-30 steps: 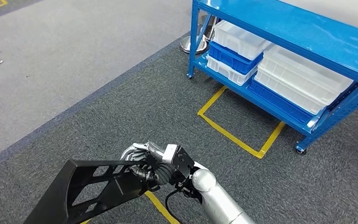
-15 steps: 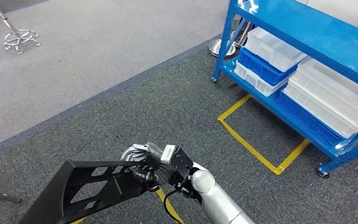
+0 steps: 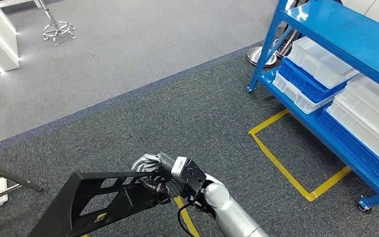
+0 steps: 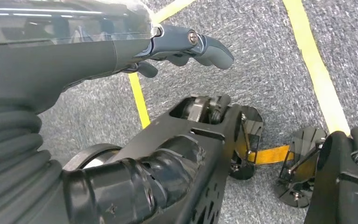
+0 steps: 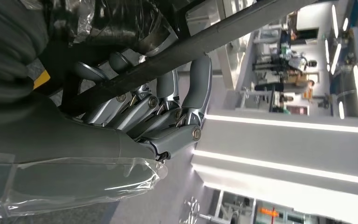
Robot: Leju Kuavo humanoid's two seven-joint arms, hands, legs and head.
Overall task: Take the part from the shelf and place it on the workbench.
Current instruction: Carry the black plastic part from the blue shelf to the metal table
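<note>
The black plastic part (image 3: 96, 200), a long flat bracket with triangular cut-outs like a truss, is up in the air over the dark grey carpet (image 3: 177, 118), low in the head view, not over a bench. The right hand (image 3: 155, 175) has its fingers (image 5: 186, 109) wrapped tight round one of the part's thin bars, gripping its end. The left hand (image 4: 186, 46) hangs free beside the robot's body with fingers loosely apart, holding nothing. Further out there's yellow floor tape (image 3: 296, 168) marking a box, and next to that a blue metal shelf rack (image 3: 335, 29) stacked with white and blue plastic bins (image 3: 321, 64). A chrome stool base (image 3: 58, 30) sits way off on the lighter floor.
</note>
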